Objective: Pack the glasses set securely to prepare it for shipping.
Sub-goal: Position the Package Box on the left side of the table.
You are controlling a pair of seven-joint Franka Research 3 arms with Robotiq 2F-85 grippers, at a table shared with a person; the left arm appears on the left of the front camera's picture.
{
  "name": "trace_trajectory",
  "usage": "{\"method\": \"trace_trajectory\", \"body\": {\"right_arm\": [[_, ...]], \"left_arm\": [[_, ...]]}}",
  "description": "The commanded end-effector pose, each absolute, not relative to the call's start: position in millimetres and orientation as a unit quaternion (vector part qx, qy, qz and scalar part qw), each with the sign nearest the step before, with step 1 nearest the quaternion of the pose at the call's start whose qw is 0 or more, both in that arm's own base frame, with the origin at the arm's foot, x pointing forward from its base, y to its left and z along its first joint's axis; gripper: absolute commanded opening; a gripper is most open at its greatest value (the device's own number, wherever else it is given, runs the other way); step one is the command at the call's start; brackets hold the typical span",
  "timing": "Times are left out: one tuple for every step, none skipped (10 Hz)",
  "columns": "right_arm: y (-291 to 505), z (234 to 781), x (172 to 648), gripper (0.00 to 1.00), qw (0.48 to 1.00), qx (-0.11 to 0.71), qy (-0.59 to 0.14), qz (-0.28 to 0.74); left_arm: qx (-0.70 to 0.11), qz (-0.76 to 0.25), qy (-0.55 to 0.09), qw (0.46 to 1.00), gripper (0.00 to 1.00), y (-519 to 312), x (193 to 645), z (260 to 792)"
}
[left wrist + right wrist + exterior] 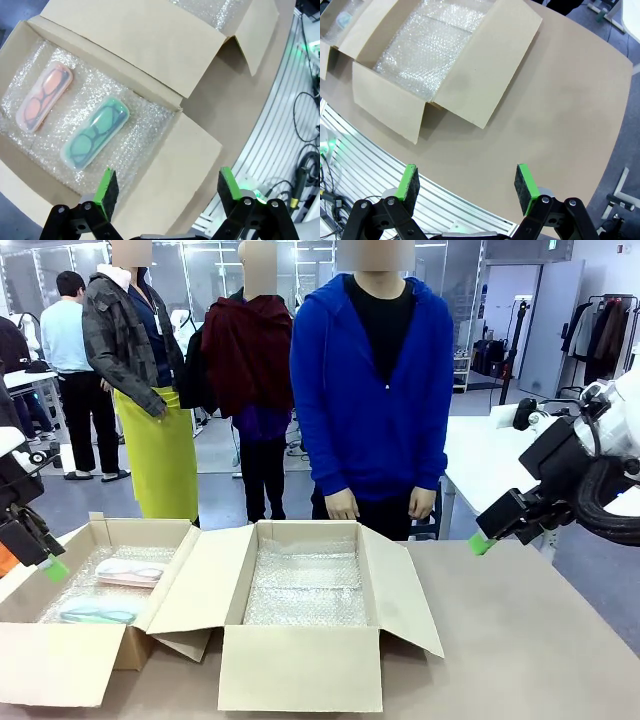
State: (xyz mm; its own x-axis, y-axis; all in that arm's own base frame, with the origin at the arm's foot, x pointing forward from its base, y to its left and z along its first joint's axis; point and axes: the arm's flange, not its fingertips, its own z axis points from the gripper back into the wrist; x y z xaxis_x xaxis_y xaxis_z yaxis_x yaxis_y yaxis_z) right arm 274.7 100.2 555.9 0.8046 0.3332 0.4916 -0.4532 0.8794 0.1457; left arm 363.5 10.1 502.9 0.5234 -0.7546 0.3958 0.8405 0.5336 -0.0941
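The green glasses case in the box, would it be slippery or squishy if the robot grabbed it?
The mint-green case looks like smooth, shiny plastic, so it could slip a little. It keeps a firm rounded shape, so it is probably stiff, not squishy. It lies flat on bubble wrap, so it likely won't roll.

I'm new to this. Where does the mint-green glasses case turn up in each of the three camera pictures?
Front view: mint-green glasses case lies low in the left cardboard box, nearer the camera than the pinkish case.
Left wrist view: middle-left, on bubble wrap, above the left gripper.
Right wrist view: only a sliver at the top-left corner, likely the case.
Shared landmark: the middle box, lined with bubble wrap.
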Motion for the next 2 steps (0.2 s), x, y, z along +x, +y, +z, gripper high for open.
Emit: {"method": "trace_trajectory", "body": {"right_arm": [[102.4, 553.1, 273.0, 0.96, 0.943, 0.126, -0.235, 0.197], [102.4, 553.1, 273.0, 0.96, 0.943, 0.126, -0.235, 0.197]], "left_arm": [[-0.128, -0.456, -0.155, 0.867, 1.0, 9.4, 363.3, 504.1], [-0.128, -0.456, -0.155, 0.867, 1.0, 9.4, 363.3, 504.1]]}}
